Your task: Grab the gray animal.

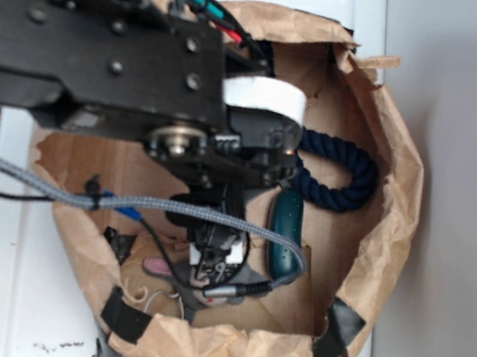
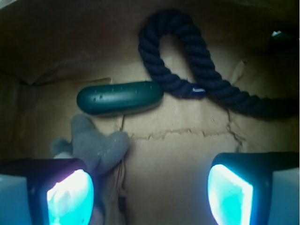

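The gray animal [image 2: 96, 143] lies on the brown paper floor at the lower left of the wrist view, its lower part hidden behind my left finger [image 2: 70, 194]. My gripper [image 2: 150, 187] is open, with bare paper in the gap between its fingers and the toy at the left finger's outer tip. In the exterior view the gripper [image 1: 211, 261] hangs low inside the paper bag, and only a pink ear of the gray animal [image 1: 156, 266] and a gray scrap show beneath it.
A dark green oval object [image 2: 119, 97] [image 1: 285, 232] lies just beyond the toy. A navy rope [image 2: 187, 65] [image 1: 340, 173] curls at the back right. The crumpled brown paper bag wall [image 1: 405, 170] rings everything, standing on a white appliance top [image 1: 1, 285].
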Tool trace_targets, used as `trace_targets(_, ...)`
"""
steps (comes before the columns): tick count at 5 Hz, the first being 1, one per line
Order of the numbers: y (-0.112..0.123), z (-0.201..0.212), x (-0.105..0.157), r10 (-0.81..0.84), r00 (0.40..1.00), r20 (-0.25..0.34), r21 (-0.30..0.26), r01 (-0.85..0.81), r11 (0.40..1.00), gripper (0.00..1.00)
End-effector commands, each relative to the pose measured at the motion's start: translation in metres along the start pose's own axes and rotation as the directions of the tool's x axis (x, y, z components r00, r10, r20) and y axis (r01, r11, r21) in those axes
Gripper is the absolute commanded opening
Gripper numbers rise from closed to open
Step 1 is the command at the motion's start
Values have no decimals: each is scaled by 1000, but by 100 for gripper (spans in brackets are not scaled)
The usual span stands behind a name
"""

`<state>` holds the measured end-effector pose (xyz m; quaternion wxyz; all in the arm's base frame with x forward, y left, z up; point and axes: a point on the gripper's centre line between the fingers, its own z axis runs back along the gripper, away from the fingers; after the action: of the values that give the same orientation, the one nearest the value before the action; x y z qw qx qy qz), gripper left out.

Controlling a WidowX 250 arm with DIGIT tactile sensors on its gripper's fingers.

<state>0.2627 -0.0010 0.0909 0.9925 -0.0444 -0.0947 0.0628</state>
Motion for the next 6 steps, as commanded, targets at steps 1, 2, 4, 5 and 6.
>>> trace_targets(1,-29,-16,-12,111,992,63,48,-115,992,100)
trace_targets(2,-39,-3,-4,175,984,23,-20,-174,984,100)
trace_targets(4,-58,-25,16,262,965,3,-113,-260,959,100)
trace_targets(5,-67,-41,11,252,967,-24,-87,-253,963,100)
trace_targets(6,-76,-66,8,201,978,-51,-36,-203,978,100)
